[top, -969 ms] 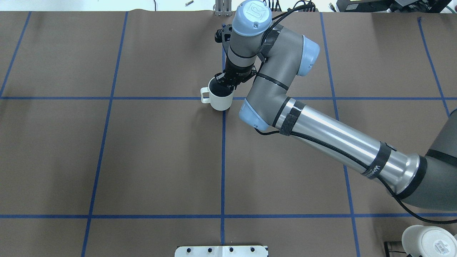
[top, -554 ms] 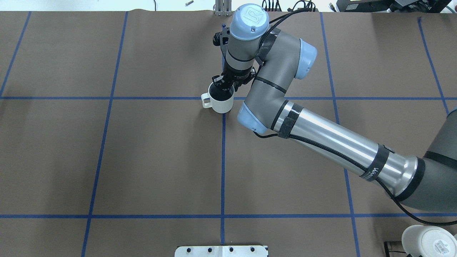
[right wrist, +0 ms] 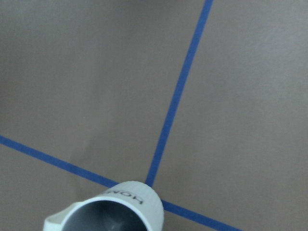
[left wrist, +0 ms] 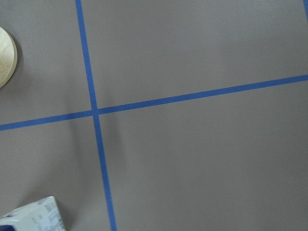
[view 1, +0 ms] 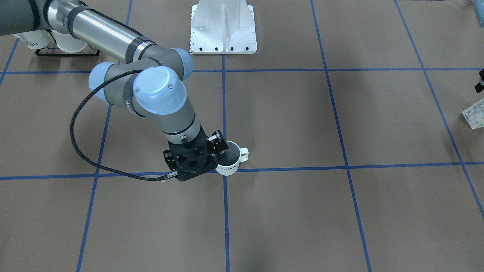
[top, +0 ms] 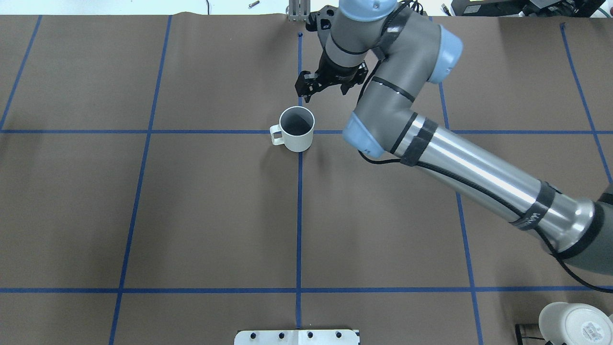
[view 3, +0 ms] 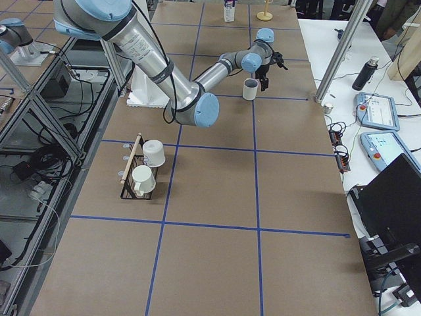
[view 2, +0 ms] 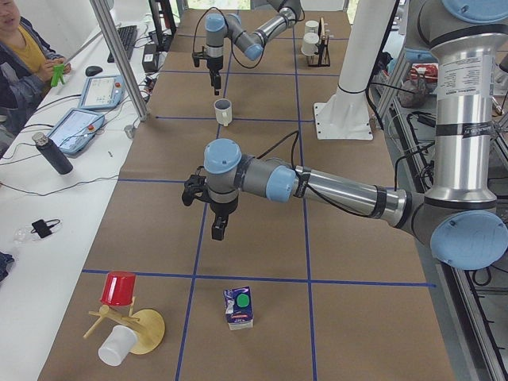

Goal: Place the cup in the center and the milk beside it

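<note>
The cup (top: 297, 128) is a white mug with a dark inside. It stands upright on the crossing of blue tape lines at mid-table, handle toward the robot's left. It also shows in the front view (view 1: 229, 161) and the right wrist view (right wrist: 115, 211), where its "HOME" lettering is visible. My right gripper (top: 320, 90) is open and empty, lifted clear of the cup on its far side. The milk (view 2: 238, 308), a blue and white carton with a green cap, stands at the table's left end. My left gripper (view 2: 217, 230) hovers short of it; it is open.
A black wire rack (view 3: 139, 172) with two white mugs stands near the robot's right side. A wooden stand (view 2: 135, 329) with a red cup and a white cup is beside the milk. The white base mount (view 1: 223, 28) is at the robot's edge.
My right gripper has let go of the cup's rim and has risen and moved away toward the far edge. The cup stays on the tape crossing.
</note>
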`<action>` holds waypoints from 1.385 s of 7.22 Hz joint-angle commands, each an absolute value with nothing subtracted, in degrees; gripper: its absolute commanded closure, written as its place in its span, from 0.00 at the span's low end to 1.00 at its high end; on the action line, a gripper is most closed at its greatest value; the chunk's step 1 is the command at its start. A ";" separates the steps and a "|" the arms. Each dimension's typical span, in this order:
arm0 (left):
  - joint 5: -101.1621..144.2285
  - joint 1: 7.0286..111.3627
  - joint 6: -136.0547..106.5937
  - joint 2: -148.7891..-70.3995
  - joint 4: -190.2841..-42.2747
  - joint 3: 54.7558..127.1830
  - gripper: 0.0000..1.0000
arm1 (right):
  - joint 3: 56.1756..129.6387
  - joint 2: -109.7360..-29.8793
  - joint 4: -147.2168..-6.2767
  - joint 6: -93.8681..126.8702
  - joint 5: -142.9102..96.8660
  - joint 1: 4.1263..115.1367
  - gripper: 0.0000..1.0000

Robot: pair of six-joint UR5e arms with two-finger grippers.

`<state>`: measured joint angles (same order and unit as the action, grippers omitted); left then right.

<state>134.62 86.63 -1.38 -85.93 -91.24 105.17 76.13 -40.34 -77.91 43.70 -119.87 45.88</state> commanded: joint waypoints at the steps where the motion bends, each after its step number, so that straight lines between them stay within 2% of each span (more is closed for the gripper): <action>1: 134.74 95.07 5.62 -85.78 -90.79 99.08 0.03 | 85.13 -50.66 -77.96 43.16 -121.82 49.21 0.00; 2: 134.74 98.49 7.19 -86.56 -90.27 95.40 0.03 | 86.30 -51.84 -78.05 43.24 -121.82 49.48 0.00; 5: 135.00 99.49 6.16 -87.28 -90.35 88.34 0.02 | 89.73 -56.60 -77.78 43.24 -121.20 49.48 0.00; 10: 137.73 98.79 -1.58 -86.57 -91.14 87.71 0.02 | 90.26 -57.74 -77.43 43.33 -120.94 49.48 0.00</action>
